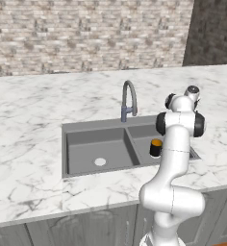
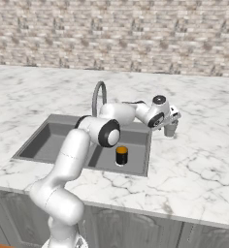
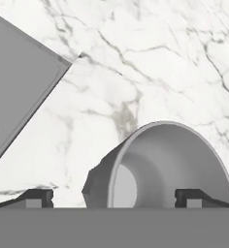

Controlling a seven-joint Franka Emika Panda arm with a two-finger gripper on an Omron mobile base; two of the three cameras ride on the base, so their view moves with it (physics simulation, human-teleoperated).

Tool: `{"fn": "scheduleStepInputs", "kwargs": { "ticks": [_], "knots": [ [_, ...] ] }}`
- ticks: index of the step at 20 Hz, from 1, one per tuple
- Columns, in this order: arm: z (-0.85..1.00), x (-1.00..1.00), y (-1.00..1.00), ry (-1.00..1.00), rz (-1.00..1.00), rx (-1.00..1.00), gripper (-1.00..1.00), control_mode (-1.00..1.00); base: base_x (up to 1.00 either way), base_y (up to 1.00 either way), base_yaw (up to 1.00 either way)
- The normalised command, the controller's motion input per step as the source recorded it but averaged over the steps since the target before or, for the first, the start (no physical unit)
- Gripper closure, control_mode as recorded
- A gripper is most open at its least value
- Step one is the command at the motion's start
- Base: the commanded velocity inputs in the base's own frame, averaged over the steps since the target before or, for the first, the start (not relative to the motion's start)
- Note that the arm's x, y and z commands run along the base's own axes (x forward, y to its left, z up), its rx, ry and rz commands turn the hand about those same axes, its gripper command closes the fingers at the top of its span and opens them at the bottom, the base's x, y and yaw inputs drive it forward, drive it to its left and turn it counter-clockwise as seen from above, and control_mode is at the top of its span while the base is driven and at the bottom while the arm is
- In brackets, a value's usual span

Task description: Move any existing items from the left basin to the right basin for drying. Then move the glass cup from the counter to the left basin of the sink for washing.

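The black mug with the orange top [image 2: 121,155] stands upright in the right basin [image 2: 136,145], also visible as the mug [image 1: 156,147] beside my arm. The left basin [image 1: 94,151] holds nothing but its white drain. The pale glass cup [image 2: 171,130] stands on the marble counter [image 2: 199,160] just right of the sink. My gripper [image 2: 171,120] hangs directly over it, open. In the hand view the glass cup [image 3: 170,164] is close below; one fingertip [image 3: 189,197] is over its mouth and the other [image 3: 39,198] is outside its wall. My gripper [image 3: 114,198] holds nothing.
The curved steel faucet [image 1: 129,98] rises behind the divider between the basins. A corner of the sink [image 3: 19,82] lies to the cup's left in the hand view. A brick wall [image 2: 111,34] backs the counter. Cabinet fronts run below the counter's front edge.
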Motion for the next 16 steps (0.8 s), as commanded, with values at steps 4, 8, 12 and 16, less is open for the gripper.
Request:
{"fn": "scheduleStepInputs", "kwargs": {
  "ticks": [4, 8, 12, 16],
  "knots": [
    [-0.02, 0.0, 0.0, 0.0, 0.0, 0.0, 1.0, -1.0, 0.0, 0.0, 0.0],
    [0.0, -0.01, 0.02, 0.0, 0.0, 0.0, 1.0, -1.0, 0.0, 0.0, 0.0],
    [0.0, -0.11, 0.11, 0.0, 0.0, 0.0, 1.0, -1.0, 0.0, 0.0, 0.0],
    [0.45, -0.54, 0.24, -0.05, 0.0, 0.0, 1.0, -1.0, 0.0, 0.0, 0.0]
  ]
}}
